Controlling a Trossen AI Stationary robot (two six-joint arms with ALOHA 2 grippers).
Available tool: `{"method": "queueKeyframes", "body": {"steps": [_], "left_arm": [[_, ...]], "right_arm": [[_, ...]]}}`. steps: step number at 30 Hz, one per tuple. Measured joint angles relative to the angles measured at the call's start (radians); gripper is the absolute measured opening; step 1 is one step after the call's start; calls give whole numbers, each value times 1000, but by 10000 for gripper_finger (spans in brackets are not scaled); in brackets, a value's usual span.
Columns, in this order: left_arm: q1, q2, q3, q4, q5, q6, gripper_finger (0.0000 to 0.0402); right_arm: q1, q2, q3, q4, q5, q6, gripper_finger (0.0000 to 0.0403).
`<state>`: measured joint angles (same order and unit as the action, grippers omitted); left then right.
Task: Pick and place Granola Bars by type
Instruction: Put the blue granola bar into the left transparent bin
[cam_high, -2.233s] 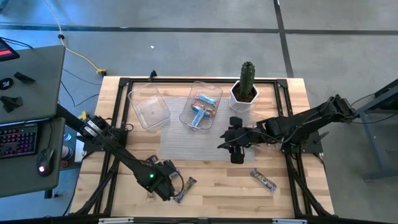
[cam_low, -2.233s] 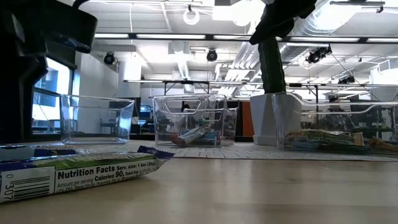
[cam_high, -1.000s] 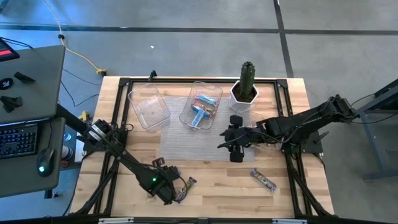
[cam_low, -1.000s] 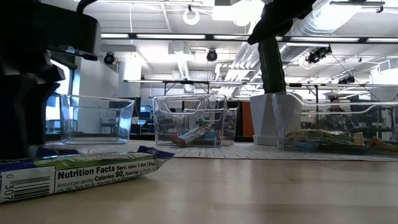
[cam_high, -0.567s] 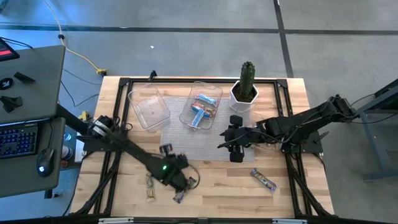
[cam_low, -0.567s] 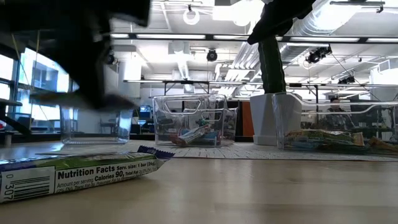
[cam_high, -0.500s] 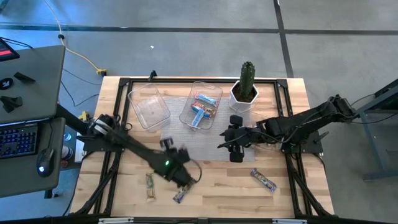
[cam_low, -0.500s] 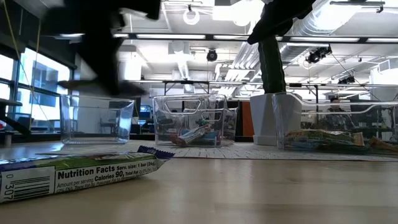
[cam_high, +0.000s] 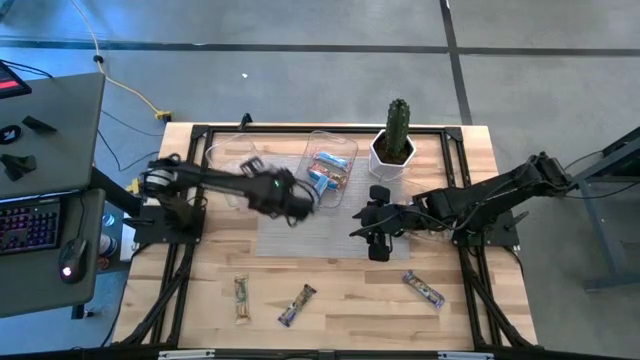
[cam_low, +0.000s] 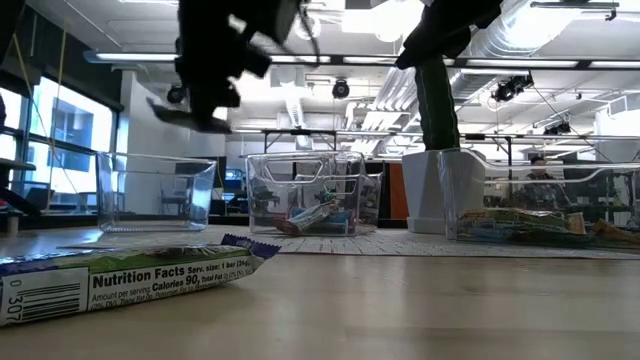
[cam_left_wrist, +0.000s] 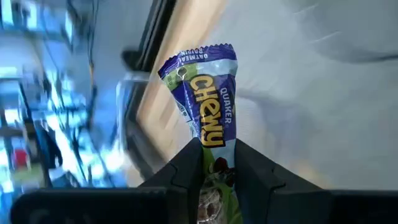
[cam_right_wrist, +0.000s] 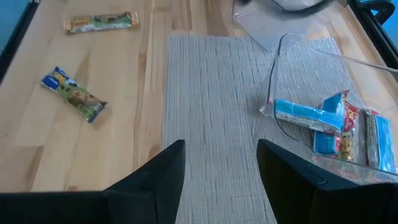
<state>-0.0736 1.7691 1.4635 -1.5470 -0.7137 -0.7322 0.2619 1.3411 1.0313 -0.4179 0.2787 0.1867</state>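
Note:
My left gripper (cam_high: 297, 207) hangs above the mat's far left part, between the two clear trays, shut on a purple-blue Chewy granola bar (cam_left_wrist: 205, 106). In the low view the gripper (cam_low: 205, 100) is high above the table. A green-tan bar (cam_high: 240, 298) and a purple bar (cam_high: 297, 305) lie flat near the table's near edge, another purple bar (cam_high: 423, 289) at the near right. Several light blue and other bars lie in the middle tray (cam_high: 345, 160). My right gripper (cam_right_wrist: 221, 168) hovers open over the mat, holding nothing. My left gripper pinches the bar's lower end (cam_left_wrist: 214, 152) between its two fingers (cam_left_wrist: 186, 165). The rest of the bar sticks out past the fingertips along their line, its crimped end (cam_left_wrist: 199, 56) farthest out. The bar is lifted clear of the table.
An empty clear tray (cam_high: 232, 165) stands at the far left, partly under my left arm. A potted cactus (cam_high: 395, 140) stands at the far right of the trays. A grey mat (cam_high: 320, 235) covers the table's middle. Bare wood lies between the near bars.
My left gripper has risen from the table's near edge with the purple-blue bar and swung toward the far edge, up to the trays. The bar is lifted clear. The green-tan and purple bars stay on the wood.

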Motion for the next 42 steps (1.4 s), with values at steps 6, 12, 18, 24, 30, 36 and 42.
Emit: {"method": "queueKeyframes", "body": {"steps": [6, 12, 18, 24, 30, 36, 42], "left_arm": [[144, -54, -239, 88, 108, -1, 73], [214, -64, -387, 334, 155, 123, 73], [232, -63, -395, 422, 157, 186, 73], [231, -62, -390, 415, 135, 194, 73], [233, -62, -390, 421, 167, 198, 73], [232, -61, -389, 421, 258, 205, 86], [231, -61, -388, 422, 233, 231, 138]], "right_arm": [[0, 0, 0, 11, 1, -3, 184], [0, 0, 0, 13, 3, -10, 184], [-1, 0, 0, 52, 3, -11, 184], [0, 0, 0, 110, 44, -11, 184], [-6, 0, 0, 141, 98, -69, 184], [-17, 0, 0, 138, 13, -93, 184], [-10, 0, 0, 89, -120, -76, 184]]}}
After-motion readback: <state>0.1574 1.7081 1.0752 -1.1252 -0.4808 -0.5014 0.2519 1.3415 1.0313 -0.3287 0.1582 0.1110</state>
